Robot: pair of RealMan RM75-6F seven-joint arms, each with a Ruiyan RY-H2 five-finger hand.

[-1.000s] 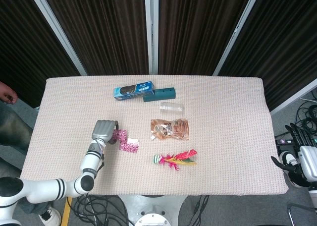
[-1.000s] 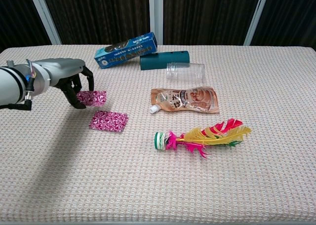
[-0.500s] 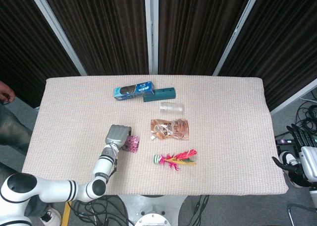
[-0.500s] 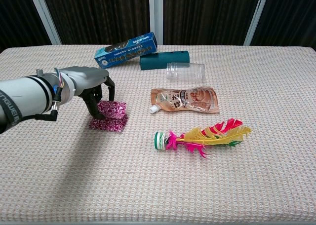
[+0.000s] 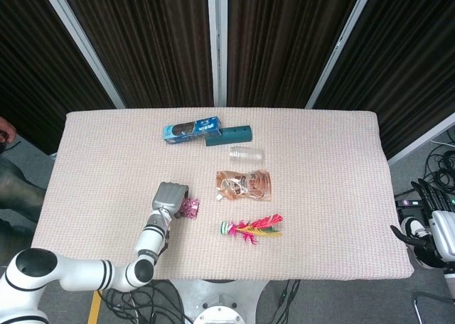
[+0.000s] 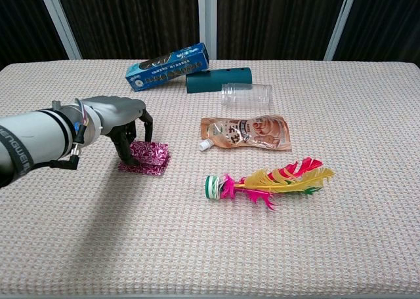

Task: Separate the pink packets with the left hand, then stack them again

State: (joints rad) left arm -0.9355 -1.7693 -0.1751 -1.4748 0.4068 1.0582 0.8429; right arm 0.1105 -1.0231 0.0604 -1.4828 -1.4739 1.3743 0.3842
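Note:
Two pink packets [image 5: 190, 208] [image 6: 150, 157] lie together on the table's left half, the upper one overlapping the lower, which shows along the front edge. My left hand [image 5: 169, 196] [image 6: 123, 119] arches over their left side, its dark fingers curled down and pinching the upper packet's left edge. The hand hides part of the stack in the head view. My right hand [image 5: 429, 222] hangs off the table's right edge, fingers apart and holding nothing; only the head view shows it.
A blue box [image 6: 167, 66] and a teal tube [image 6: 218, 80] lie at the back. A clear cup [image 6: 247, 94] lies on its side, with a brown pouch [image 6: 246, 132] in front of it. A feather shuttlecock [image 6: 266, 179] lies right of the packets.
My left hand carried the upper packet rightward and toward me from its separate spot and set it down onto the other packet. The right hand has stayed put.

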